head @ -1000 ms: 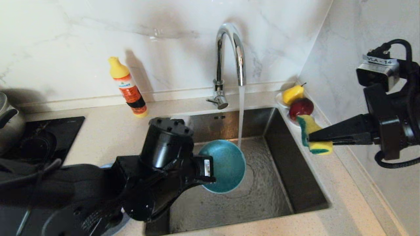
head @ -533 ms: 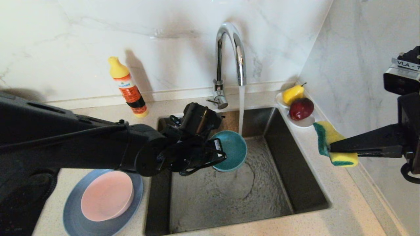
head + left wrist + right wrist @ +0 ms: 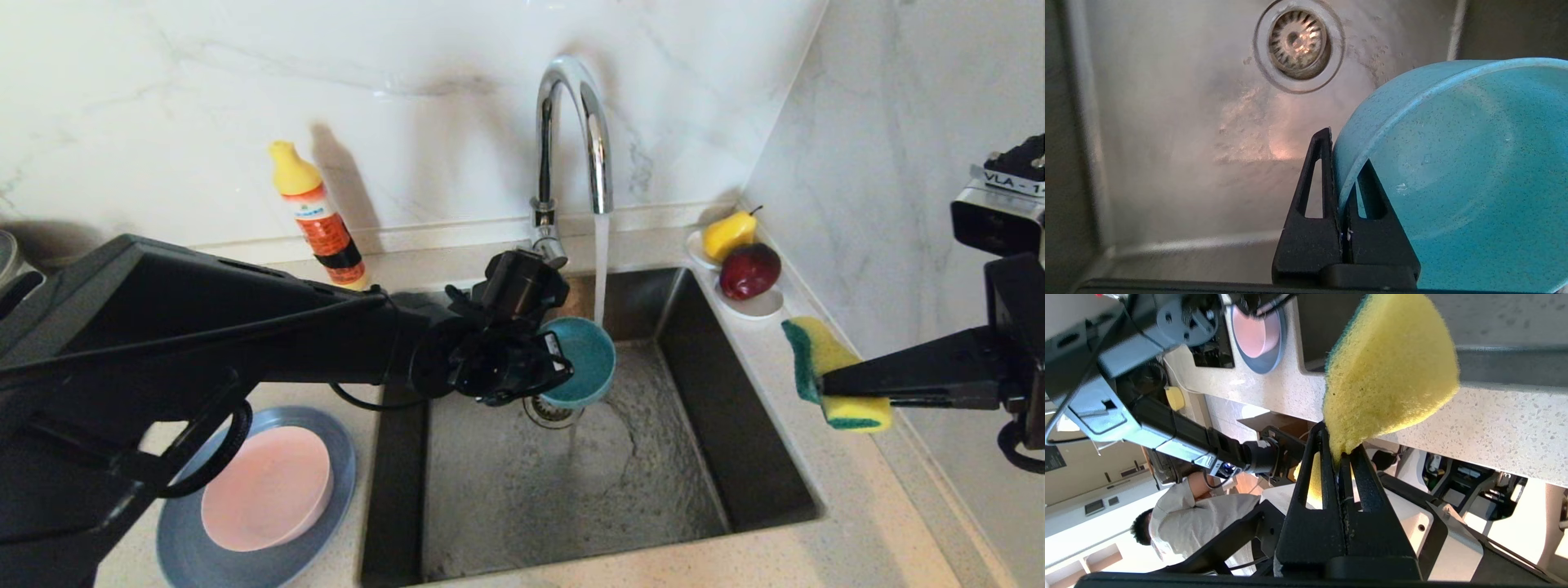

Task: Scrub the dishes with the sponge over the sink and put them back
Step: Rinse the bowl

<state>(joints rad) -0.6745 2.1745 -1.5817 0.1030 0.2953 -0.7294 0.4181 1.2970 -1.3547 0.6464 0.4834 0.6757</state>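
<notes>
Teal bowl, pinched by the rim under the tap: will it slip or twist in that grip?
The teal bowl probably holds its shape: the rim shows no bend where the left gripper pinches it. Its wet, smooth wall may slip. Held at one edge only, it could pivot if the sponge presses far from the fingers.

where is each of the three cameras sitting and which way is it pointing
Head view: high on the robot, facing down and forward at the sink and tap; both arms show.
Left wrist view: behind the left tool, facing the sink floor and drain; its fingers pinch the teal bowl.
Right wrist view: behind the right tool, facing across the counter; its fingers clamp the sponge.
Shared: head and left wrist both show bowl and drain.
</notes>
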